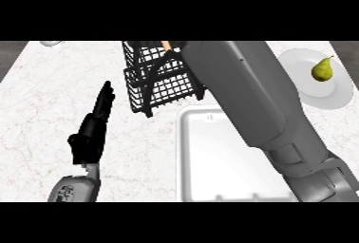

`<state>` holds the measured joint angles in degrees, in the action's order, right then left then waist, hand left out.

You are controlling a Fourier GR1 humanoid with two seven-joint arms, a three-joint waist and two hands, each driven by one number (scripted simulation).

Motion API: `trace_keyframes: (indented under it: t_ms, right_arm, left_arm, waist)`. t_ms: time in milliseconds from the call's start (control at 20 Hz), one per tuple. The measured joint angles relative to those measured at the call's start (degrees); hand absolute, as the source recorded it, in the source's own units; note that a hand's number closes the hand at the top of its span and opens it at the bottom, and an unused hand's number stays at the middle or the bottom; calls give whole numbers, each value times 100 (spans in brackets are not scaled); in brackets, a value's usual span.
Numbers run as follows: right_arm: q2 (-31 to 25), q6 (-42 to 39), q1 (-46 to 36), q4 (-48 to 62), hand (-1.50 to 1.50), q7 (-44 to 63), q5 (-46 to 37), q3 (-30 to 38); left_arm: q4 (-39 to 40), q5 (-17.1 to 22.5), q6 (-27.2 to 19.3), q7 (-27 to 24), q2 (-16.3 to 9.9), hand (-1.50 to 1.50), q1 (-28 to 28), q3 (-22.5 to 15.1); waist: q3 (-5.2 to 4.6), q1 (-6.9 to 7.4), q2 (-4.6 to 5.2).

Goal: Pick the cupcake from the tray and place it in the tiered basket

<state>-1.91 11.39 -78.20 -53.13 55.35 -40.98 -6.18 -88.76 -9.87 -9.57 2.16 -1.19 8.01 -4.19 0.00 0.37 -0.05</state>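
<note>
Cupcake not visible; tray [210, 156] bare, right forearm reaches over basket [157, 78] at bench's far edge, right hand hidden, fingers cannot be told. Judged light, soft, crushable: hold by wrapper sides. Left hand [95, 126] rests, fingers straight.

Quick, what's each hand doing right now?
Left hand: open, fingers straight, holding nothing.
Right hand: hidden past the forearm at the tiered basket; cannot be told.

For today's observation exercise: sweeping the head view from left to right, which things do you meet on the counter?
Black left hand, fingers straight → black wire tiered basket → white rectangular tray → round white plate bearing a yellow-green pear.
</note>
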Motion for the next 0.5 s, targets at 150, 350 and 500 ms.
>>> trace_keyframes:
  t_ms: [150, 350, 500]
  right_arm:
    - [-252, 99, 266, -438, -150, 168, -3, 237]
    - [-559, 155, 870, -1283, -150, 275, 134, 599]
    - [-823, 68, 1555, -2174, -150, 265, 440, 871]
  left_arm:
    - [32, -18, -61, 34, 7, 0, 11, 40]
    - [35, -16, -99, 27, 13, 0, -23, 79]
    - [2, 2, -89, -37, -10, 0, -159, 98]
  waist:
    - [3, -95, -27]
    - [7, -196, -57]
    - [10, -279, -82]
